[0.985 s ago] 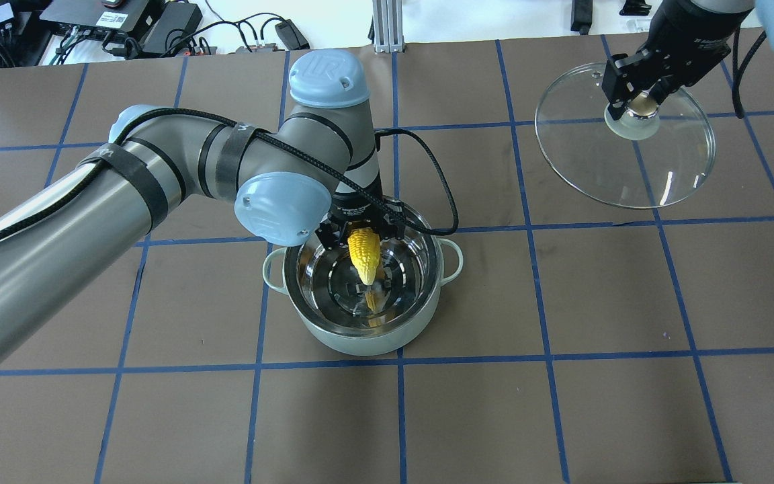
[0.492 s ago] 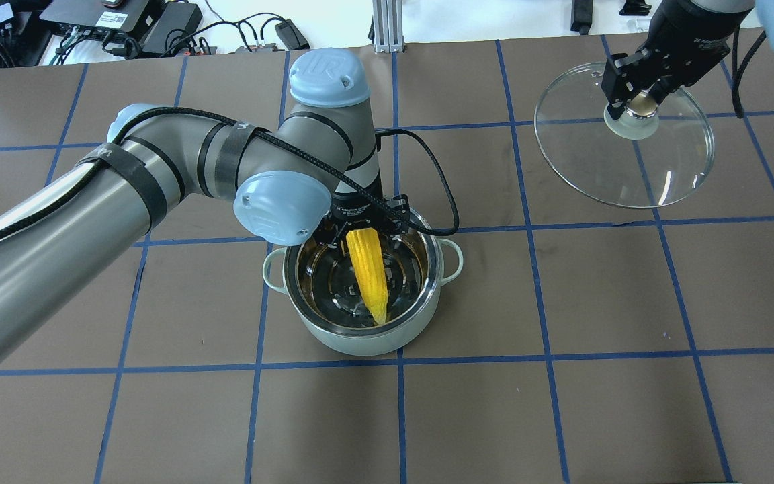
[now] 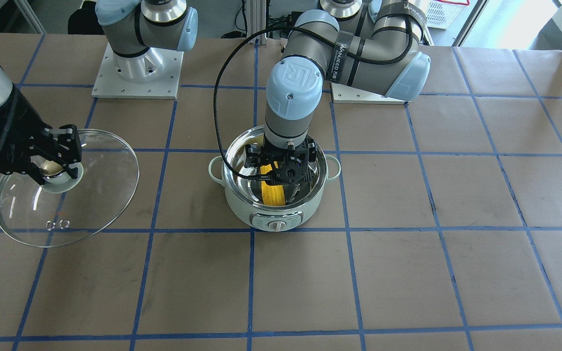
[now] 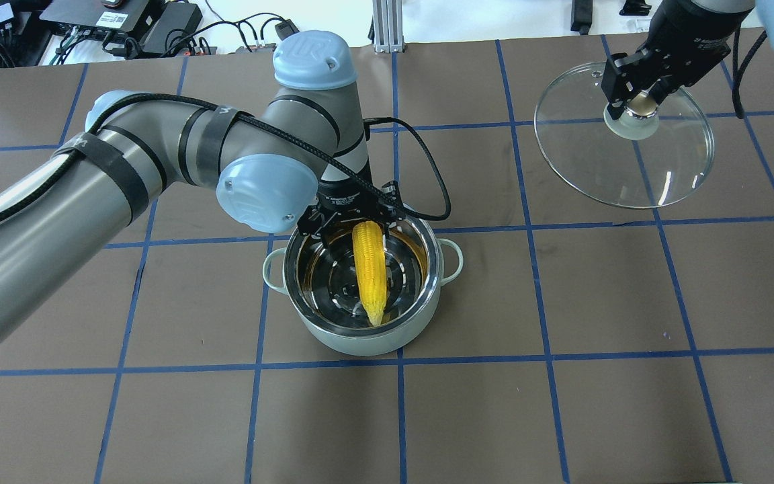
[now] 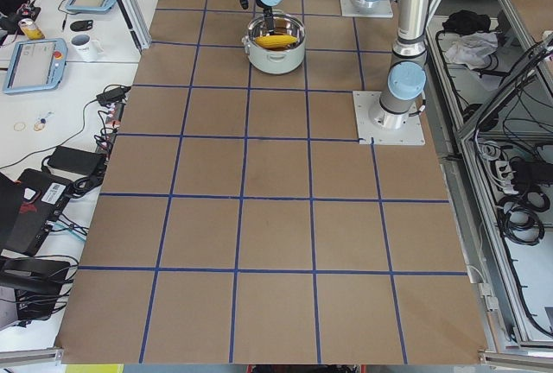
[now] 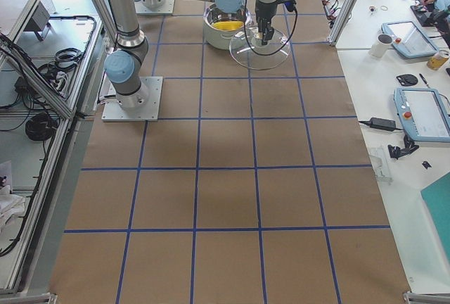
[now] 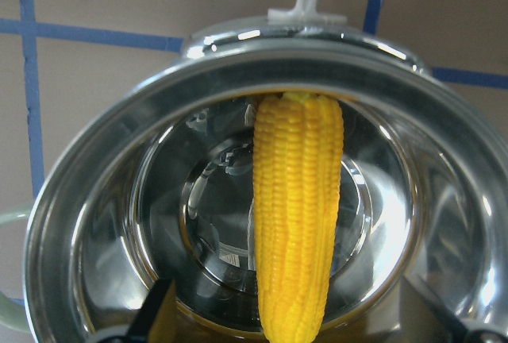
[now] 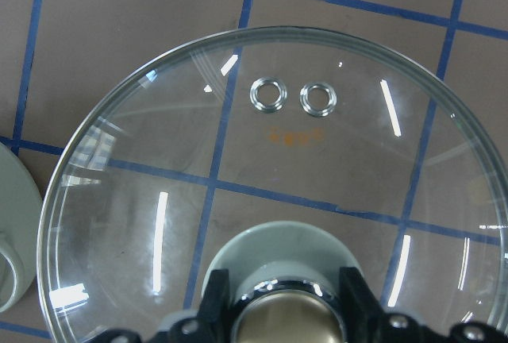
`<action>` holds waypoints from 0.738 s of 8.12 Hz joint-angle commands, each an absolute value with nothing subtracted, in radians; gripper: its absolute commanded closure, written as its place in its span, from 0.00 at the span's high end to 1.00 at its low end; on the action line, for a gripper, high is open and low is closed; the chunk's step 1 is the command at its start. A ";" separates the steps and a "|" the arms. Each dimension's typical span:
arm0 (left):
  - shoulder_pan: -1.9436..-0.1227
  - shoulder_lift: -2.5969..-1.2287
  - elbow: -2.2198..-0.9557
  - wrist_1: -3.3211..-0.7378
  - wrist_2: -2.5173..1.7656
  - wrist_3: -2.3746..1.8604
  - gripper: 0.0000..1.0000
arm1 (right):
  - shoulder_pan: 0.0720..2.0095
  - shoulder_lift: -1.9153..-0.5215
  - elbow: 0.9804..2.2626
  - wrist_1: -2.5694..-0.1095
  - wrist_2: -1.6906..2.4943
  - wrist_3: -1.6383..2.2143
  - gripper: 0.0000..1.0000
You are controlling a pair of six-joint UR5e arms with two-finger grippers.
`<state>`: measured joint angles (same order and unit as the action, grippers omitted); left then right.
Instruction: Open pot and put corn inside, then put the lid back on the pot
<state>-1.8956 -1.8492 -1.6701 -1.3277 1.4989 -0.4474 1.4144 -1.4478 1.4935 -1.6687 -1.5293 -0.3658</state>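
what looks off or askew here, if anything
Nothing damaged or spilled. The corn spans the pot, tip against its wall, seemingly propped rather than flat. The lid hangs about level from the right gripper.

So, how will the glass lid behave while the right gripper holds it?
The lid looks like clear glass, so it is probably stiff and fragile. The right gripper holds it only by the knob, so it may tilt or swing. The smooth metal-capped knob could slip.

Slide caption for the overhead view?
The corn lies in the open pot below the left gripper; right gripper holds the lid aside.
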 commanded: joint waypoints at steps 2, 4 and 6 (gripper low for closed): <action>-1.706 -1.836 -1.605 -1.336 1.503 -0.296 1.00 | 1.414 -1.448 1.490 -1.669 -1.532 -0.364 0.00; -1.677 -1.789 -1.597 -1.339 1.649 -0.082 1.00 | 1.413 -1.494 1.488 -1.634 -1.545 -0.359 0.00; -1.584 -1.786 -1.566 -1.345 1.675 -0.054 1.00 | 1.413 -1.497 1.486 -1.620 -1.534 -0.359 0.00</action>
<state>-1.6641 -1.7937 -1.5918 -1.3402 1.6480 -0.1092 1.4131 -1.4889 1.4875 -1.6341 -1.5428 -0.3601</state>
